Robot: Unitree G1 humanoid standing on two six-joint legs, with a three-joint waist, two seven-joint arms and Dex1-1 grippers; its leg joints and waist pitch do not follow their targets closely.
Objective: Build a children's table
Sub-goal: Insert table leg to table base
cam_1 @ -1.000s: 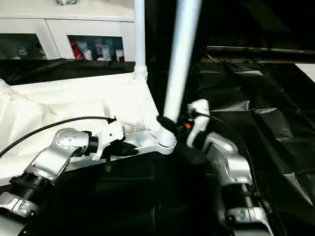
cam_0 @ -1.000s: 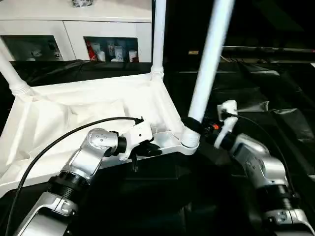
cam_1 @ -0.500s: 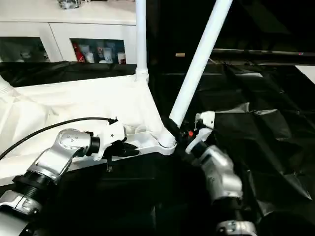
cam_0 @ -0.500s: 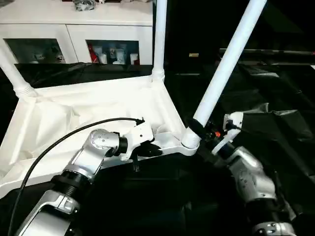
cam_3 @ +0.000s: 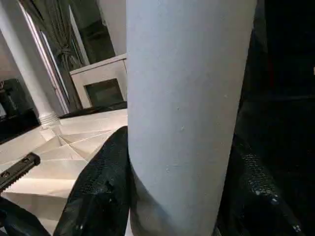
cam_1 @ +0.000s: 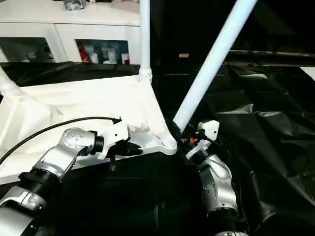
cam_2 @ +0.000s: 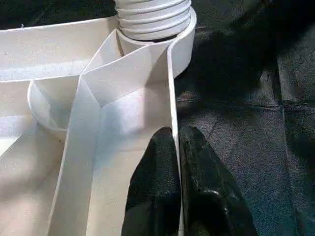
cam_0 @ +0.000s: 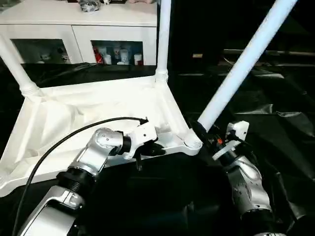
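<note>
Your left gripper [cam_0: 156,149] is clenched on the near rim of the upturned table top [cam_0: 88,123], one black finger on each side of the thin white wall. Your left forearm rises from the lower left of the left eye view, bent at the wrist so the fingers point across toward the near right corner socket [cam_0: 192,142]. Your right gripper [cam_0: 203,132] grasps a tilted leg [cam_0: 246,61] just above that socket. That forearm comes up from the bottom right with its wrist angled toward the table. The leg leans away to the upper right.

The right eye view gives the same layout. The table top lies underside up on the black-draped work table [cam_1: 266,118]. An upright leg [cam_1: 144,34] stands in the far right corner socket, and another leg [cam_1: 6,82] stands at the far left corner. A white cabinet [cam_1: 64,29] with glass doors is behind; no writing on the items inside can be read.

In the left wrist view, your two fingers [cam_2: 157,191] pinch the rim close below a ribbed socket collar [cam_2: 153,17].

In the right wrist view, the leg [cam_3: 189,108] sits between your two black pads [cam_3: 103,187], touching both.
</note>
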